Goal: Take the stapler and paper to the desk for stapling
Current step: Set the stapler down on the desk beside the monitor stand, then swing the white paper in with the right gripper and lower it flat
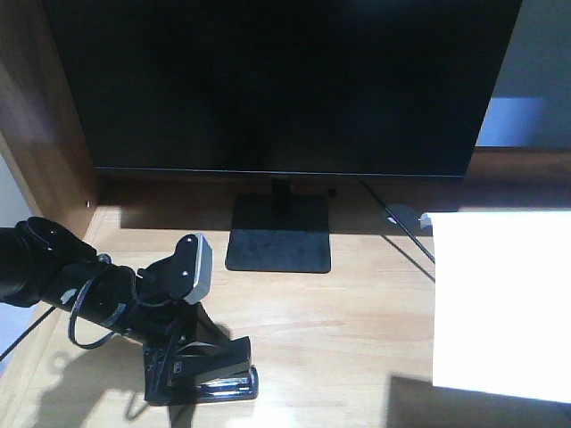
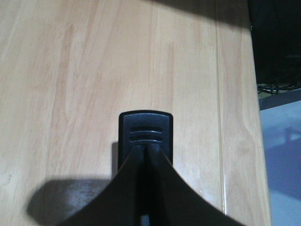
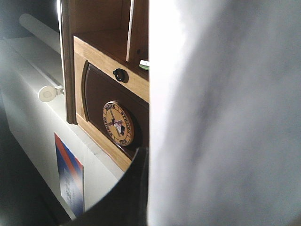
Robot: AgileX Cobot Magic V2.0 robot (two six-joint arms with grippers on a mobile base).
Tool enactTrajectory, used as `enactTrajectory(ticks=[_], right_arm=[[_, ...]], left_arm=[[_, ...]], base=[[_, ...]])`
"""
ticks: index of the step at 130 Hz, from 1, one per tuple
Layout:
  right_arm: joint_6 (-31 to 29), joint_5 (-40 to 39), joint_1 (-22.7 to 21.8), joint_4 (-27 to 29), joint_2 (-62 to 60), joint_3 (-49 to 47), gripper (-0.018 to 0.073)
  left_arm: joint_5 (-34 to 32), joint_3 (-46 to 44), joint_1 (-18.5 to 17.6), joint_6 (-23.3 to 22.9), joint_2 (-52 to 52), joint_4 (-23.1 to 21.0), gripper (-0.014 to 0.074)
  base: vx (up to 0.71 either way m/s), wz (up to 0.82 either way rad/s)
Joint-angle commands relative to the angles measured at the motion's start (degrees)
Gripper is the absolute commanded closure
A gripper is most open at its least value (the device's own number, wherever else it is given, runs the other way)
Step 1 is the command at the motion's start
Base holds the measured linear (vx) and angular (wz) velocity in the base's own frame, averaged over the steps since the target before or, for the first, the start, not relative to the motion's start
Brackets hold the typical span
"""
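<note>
The round badge on the brown panel beyond the right hand has lettering around its rim, too blurred to read. The left hand is clamped on the stapler, whose ridged end juts just past the fingertips, low at the tabletop. The right hand pinches the paper, with one dark finger flat against the sheet, which is raised off the tabletop.
</note>
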Motion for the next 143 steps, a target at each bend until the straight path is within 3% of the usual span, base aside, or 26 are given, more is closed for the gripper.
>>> enactTrajectory(ticks=[1,85,109,143], right_arm=[[-0.4,-3.3,-0.4,-0.3,-0.2,-1.6,0.0566],[-0.6,-4.4,-0.4,0.2,1.2,-1.6,0.0566],[-0.6,-11.2,-0.4,0.2,10.0,-1.6,0.0563],[-0.8,-27.6,-0.4,0.2,28.7,-1.6,0.0562]], left_arm=[[2.4,-1.2,-0.5,0.2,-2.2,-2.6,0.0603],[2.4,-1.2,-0.5,0.2,-2.2,-2.6,0.0603],[2.4,-1.2,-0.5,0.2,-2.2,-2.6,0.0603],[2.4,-1.2,-0.5,0.2,-2.2,-2.6,0.0603]], base=[[0.00,0.00],[0.00,0.00],[0.00,0.00],[0.00,0.00]])
